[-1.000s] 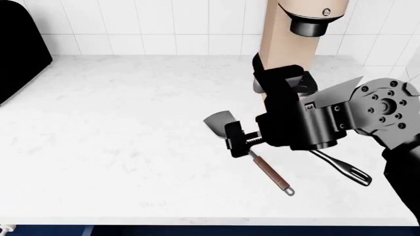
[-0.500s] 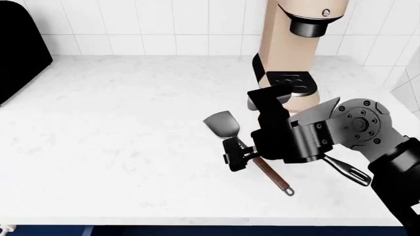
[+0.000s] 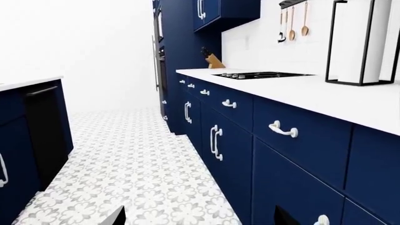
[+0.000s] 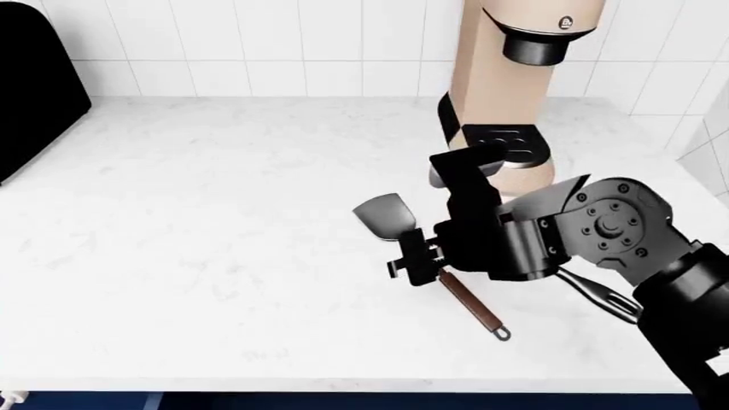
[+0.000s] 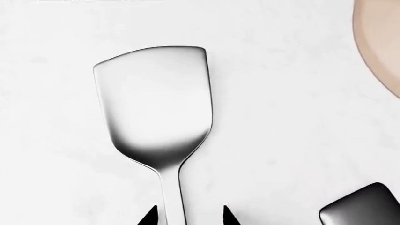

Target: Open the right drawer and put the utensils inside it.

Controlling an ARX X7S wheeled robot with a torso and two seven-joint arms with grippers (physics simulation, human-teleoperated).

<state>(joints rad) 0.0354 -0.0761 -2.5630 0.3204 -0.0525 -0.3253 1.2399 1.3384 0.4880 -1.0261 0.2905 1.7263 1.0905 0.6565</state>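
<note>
Now the right tool (image 4: pixel 412 263) sits low over the white counter (image 4: pixel 205 256), fingers apart astride the grey spatula (image 5: pixel 156 112) neck. At 3 o'clock lies the black spatula (image 5: pixel 366 208). Left tool: out of view.

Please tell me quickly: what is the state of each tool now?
Left tool: not visible, cannot be told.
Right tool: open, fingertips either side of the grey spatula neck.

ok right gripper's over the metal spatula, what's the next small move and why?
Probably close the right gripper on the metal spatula. In the right wrist view both fingertips straddle its thin neck just below the blade, open, with the spatula lying flat on the counter. The head view agrees: the gripper sits low over the neck, above the reddish-brown handle. A slight further descent first may help.
</note>
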